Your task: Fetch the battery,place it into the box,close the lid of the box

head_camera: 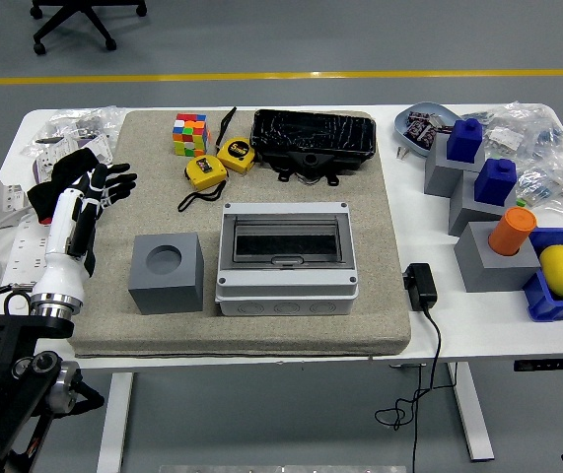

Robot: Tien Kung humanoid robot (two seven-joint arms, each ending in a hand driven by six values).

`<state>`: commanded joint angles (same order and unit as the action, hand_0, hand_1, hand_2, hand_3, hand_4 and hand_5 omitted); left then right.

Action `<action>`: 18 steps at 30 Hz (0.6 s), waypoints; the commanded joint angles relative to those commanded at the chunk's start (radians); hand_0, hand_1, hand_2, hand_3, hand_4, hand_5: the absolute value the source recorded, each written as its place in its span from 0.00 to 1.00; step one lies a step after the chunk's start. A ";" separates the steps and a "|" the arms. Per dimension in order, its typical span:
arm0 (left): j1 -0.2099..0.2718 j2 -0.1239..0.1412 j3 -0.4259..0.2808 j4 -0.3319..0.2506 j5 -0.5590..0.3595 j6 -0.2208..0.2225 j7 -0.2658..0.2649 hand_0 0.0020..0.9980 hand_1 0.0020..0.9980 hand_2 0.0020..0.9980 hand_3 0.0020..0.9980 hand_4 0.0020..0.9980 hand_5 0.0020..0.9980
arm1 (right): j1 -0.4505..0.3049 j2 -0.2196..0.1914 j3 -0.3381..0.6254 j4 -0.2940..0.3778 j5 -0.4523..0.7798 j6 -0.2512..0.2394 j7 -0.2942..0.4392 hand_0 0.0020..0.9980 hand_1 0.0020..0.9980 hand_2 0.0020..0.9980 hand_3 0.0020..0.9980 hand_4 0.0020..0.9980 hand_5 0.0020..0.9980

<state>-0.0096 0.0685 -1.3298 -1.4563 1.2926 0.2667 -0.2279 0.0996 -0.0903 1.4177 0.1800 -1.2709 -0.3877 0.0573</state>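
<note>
Grey plastic, the box sits at the middle of a beige mat, its clear lid shut flat over the top. I can't pick out the battery for certain anywhere on the table. Just left of the box stands a grey block with a round hole in its top. Behind the box lie two yellow tape measures, a colour cube and a black tray wrapped in film.

The left hand hovers over the mat's left edge, fingers spread loose and holding nothing, with a power strip beneath its forearm. The right hand is almost out of sight.

A black charger rests off the mat's right edge. Further right are grey blocks topped with blue pieces, an orange cylinder and a lemon in a blue bin.
</note>
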 joint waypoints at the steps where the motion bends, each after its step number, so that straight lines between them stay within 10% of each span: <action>1: -0.001 0.000 -0.001 0.000 0.000 0.000 0.000 0.70 0.69 0.65 0.67 1.00 1.00 | 0.001 0.001 -0.002 0.000 0.009 -0.017 0.005 0.00 0.00 0.08 0.03 0.62 0.42; 3: -0.002 -0.001 -0.002 0.000 0.001 0.000 0.000 0.70 0.69 0.65 0.67 1.00 1.00 | 0.004 0.000 -0.013 0.000 0.011 -0.023 0.005 0.00 0.00 0.08 0.03 0.62 0.42; 4: -0.003 -0.001 -0.002 0.000 0.002 0.000 0.000 0.69 0.69 0.65 0.67 1.00 1.00 | 0.006 -0.001 -0.021 0.000 0.011 -0.023 0.005 0.00 0.00 0.04 0.00 0.49 0.25; 18: -0.008 -0.004 -0.005 0.000 0.007 0.003 0.002 0.69 0.69 0.65 0.67 1.00 1.00 | 0.011 -0.003 -0.086 0.000 0.030 -0.008 0.002 0.00 0.00 0.04 0.00 0.47 0.21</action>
<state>-0.0174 0.0642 -1.3349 -1.4563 1.2991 0.2699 -0.2262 0.1104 -0.0933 1.3321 0.1800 -1.2408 -0.3959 0.0597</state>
